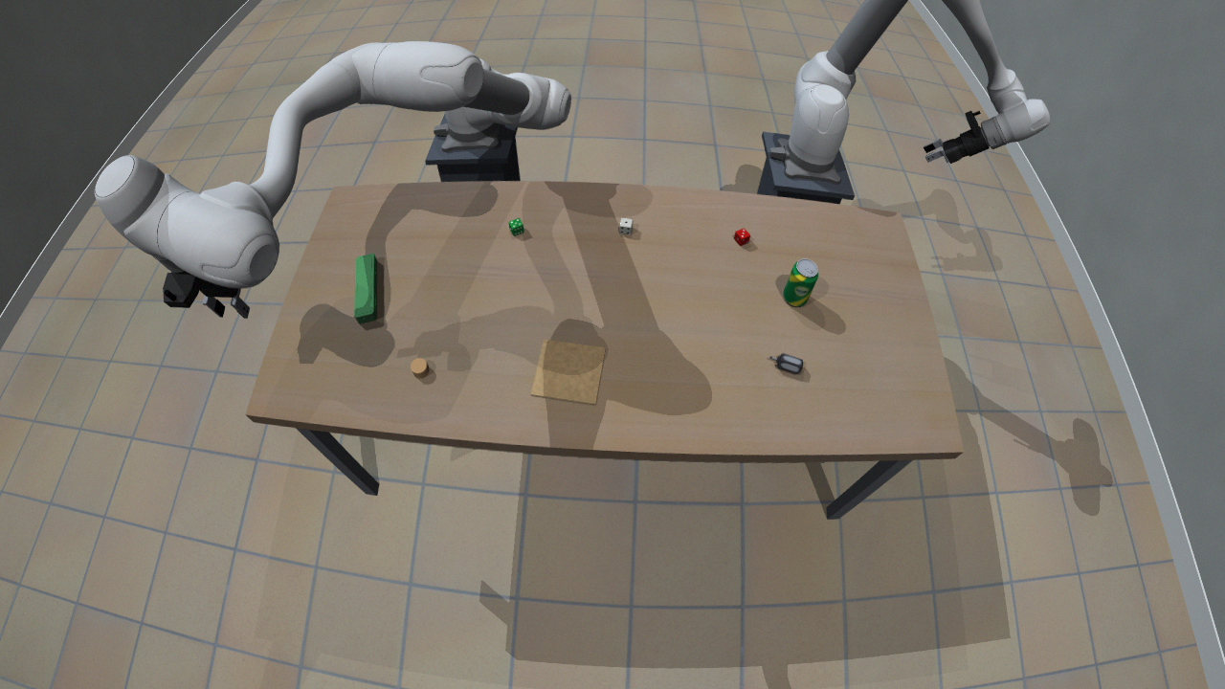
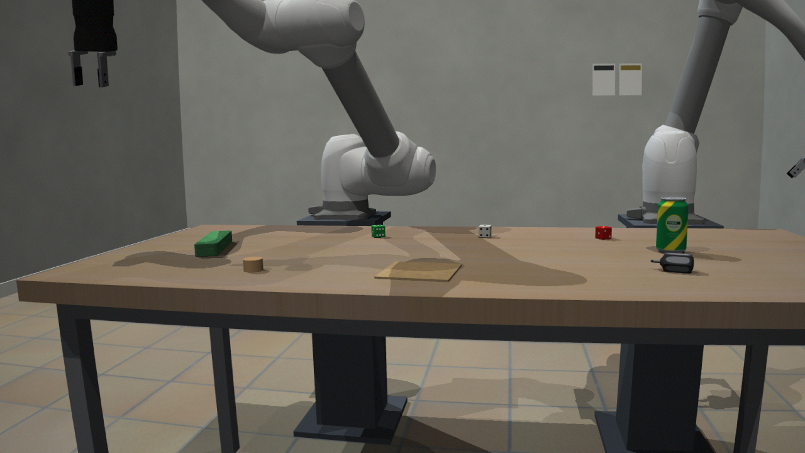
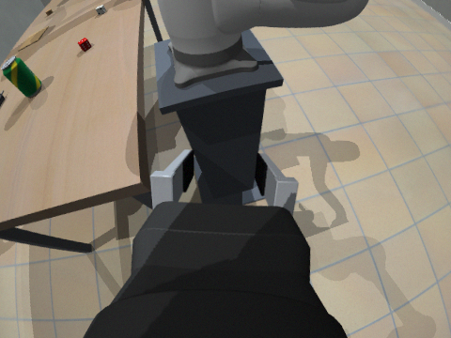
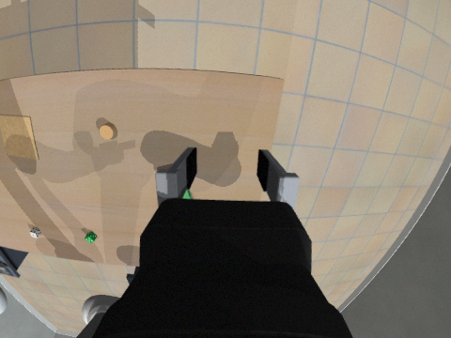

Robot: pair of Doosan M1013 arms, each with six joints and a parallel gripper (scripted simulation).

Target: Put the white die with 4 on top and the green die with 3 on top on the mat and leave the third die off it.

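Table (image 1: pixel 727 411) (image 2: pixel 495 313) (image 3: pixel 89 127) (image 4: pixel 188 94) carried on dark legs, floor (image 1: pixel 573 548) (image 2: pixel 466 366) (image 3: pixel 376 84) (image 4: pixel 338 131) laid with tan tiles, shadows cast, grey wall (image 2: pixel 506 112) hung with two sheets
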